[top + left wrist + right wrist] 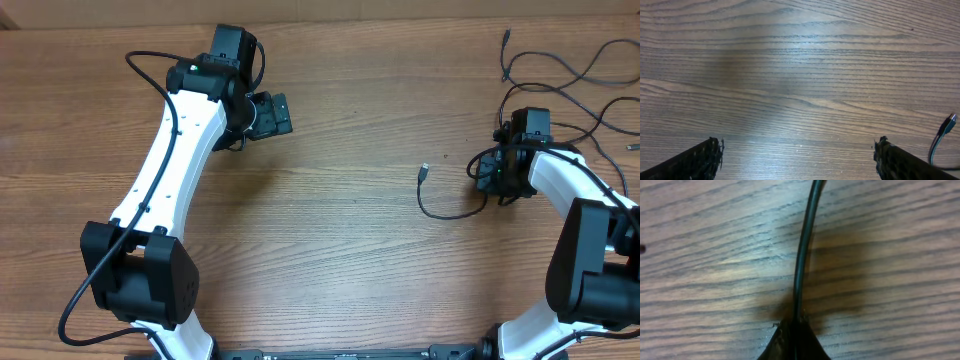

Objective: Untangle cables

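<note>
Right gripper (503,172) is pinching one black cable (802,255) at the overhead view's right side; remaining cables (570,70) are lying upper right; left gripper (272,114) is hovering wide open, upper left.

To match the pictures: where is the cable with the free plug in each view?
Overhead: cable right of centre, looping from its plug to the right pincer.
Left wrist: only its plug end, lower right edge.
Right wrist: probably the same cable, running up from the shut pincer.
Shared landmark: the wooden table.
</note>
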{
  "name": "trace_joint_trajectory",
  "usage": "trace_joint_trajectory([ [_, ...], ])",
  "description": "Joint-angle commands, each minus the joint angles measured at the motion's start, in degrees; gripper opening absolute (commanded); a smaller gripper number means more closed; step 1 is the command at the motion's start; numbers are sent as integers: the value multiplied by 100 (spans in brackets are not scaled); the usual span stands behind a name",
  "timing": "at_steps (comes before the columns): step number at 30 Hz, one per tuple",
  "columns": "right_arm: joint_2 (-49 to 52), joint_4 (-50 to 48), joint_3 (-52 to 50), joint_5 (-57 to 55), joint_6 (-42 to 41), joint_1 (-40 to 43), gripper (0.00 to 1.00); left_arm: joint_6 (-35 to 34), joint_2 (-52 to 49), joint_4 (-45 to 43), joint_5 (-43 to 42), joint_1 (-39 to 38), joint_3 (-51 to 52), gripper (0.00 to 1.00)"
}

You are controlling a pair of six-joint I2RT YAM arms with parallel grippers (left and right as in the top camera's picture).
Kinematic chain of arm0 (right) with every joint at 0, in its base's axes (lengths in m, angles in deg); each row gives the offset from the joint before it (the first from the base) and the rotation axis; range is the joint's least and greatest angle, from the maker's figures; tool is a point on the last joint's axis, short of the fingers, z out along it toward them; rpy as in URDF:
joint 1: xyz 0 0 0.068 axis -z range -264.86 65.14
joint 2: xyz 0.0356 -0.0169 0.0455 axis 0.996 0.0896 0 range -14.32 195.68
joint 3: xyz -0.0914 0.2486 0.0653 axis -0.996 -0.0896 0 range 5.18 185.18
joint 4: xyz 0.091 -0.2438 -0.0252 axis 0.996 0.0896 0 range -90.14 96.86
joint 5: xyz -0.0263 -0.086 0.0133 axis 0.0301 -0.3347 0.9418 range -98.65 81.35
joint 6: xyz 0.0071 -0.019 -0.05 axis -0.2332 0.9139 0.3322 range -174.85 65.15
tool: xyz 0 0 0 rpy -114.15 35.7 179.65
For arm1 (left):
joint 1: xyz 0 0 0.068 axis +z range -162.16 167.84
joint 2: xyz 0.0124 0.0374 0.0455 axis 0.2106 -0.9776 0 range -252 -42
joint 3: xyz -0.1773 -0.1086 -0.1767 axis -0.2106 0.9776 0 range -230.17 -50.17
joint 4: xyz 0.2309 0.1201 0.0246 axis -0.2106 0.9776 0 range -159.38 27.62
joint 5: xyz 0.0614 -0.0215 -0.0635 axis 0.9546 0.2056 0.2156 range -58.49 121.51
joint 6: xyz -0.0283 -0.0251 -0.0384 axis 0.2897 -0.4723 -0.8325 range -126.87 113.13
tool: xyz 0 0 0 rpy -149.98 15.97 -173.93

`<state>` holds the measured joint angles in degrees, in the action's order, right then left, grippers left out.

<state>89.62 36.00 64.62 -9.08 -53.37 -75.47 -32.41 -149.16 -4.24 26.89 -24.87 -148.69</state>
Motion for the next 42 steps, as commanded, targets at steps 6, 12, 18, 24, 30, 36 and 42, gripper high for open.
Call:
trace_joint_trajectory([
  [6, -4, 175, 120, -101, -341, 76, 4, 22, 153, 20, 57, -7, -63, 100],
  [12, -450, 398, 302, -105, -365, 92, 4, 22, 153, 20, 57, -7, -63, 100],
  [18, -1156, 476, 302, -103, -367, 293, 4, 22, 153, 20, 57, -7, -63, 100],
  [24, -1561, 638, 304, -92, -411, 949, 4, 22, 153, -2, 57, -7, -63, 100],
  [30, -1561, 570, 304, -103, -822, 1539, 4, 22, 153, -2, 57, -7, -63, 100],
  [36, -1558, 444, 302, -101, -918, 2122, 4, 22, 153, -11, 57, -7, -63, 100],
  [42, -1556, 107, 282, -72, -852, 2321, 4, 22, 153, -42, 57, -7, -63, 99],
])
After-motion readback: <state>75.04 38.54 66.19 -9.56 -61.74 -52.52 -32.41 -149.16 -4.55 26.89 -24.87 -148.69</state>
